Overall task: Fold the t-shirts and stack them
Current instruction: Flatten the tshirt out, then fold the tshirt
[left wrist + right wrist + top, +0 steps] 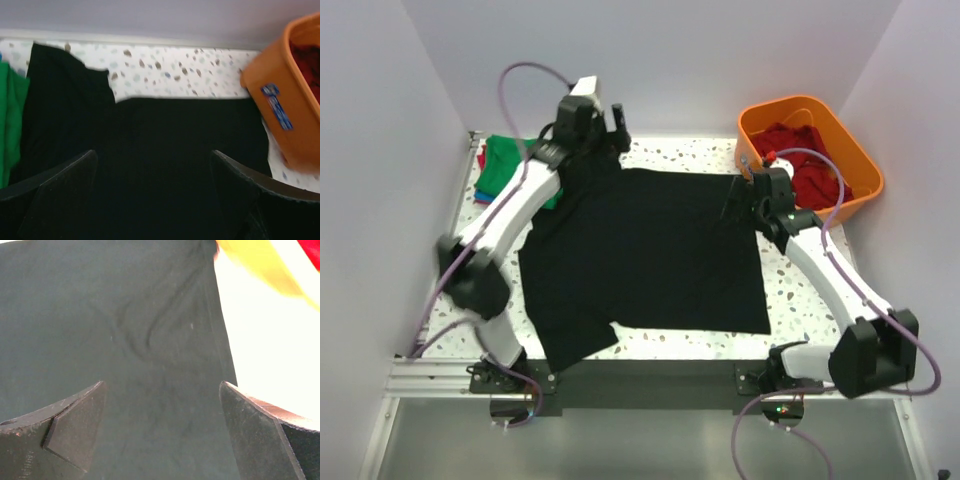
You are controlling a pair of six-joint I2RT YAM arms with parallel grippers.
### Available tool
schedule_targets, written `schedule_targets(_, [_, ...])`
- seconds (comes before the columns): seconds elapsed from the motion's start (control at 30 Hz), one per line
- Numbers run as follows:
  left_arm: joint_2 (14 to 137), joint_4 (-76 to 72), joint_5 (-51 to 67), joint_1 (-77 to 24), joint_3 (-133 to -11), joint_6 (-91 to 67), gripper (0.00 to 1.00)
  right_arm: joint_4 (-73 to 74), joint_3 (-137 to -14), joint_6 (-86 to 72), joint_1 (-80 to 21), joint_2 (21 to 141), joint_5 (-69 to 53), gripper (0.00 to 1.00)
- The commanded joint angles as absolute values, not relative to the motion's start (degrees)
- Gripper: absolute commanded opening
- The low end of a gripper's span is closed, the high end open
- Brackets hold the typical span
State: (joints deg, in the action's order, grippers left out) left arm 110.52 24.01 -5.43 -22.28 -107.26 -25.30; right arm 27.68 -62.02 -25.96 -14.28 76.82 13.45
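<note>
The left gripper stands open, its dark, flat-faced fingers spread wide with nothing between them. It hangs over the far left corner of the black t-shirt. The right gripper is open too, its worn, scuffed pads wide apart above the shirt's far right edge.

The shirt is matte, thin cloth, spread nearly flat across the middle of the worktop. There are soft creases under the right gripper, and one sleeve sticks out at the near left. The left gripper does not touch the fabric; whether the right one does cannot be told. The left arm covers part of the shirt's left side.

The worktop is pale and speckled like terrazzo; in the right wrist view it washes out to white. A folded green shirt lies at the far left corner, with coloured edges below it too small to make out. At the far right stands a smooth orange plastic bin of crumpled red garments, just beside the shirt's corner.
</note>
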Motion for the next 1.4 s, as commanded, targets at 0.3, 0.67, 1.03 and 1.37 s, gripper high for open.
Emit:
schedule_targets(0.3, [58.9, 53.3, -17.6, -40.6, -45.1, -57.5, 1.00, 29.8, -49.6, -28.0, -14.6, 66.3, 11.3, 0.99])
schedule_targets(0.67, [61.2, 59.4, -10.3, -64.7, -33.7, -76.1, 0.91, 30.8, -48.9, -28.2, -14.6, 67.1, 14.9, 0.99])
schedule_targets(1.03, [67.2, 58.6, -13.0, -65.0, -35.4, -74.4, 0.64, 31.4, -48.5, -28.4, -14.5, 67.1, 16.5, 0.99])
schedule_targets(1.37, [74.5, 57.4, -15.1, -65.0, -38.7, -72.0, 0.35, 33.0, -47.0, -29.7, -14.5, 64.3, 17.4, 0.99])
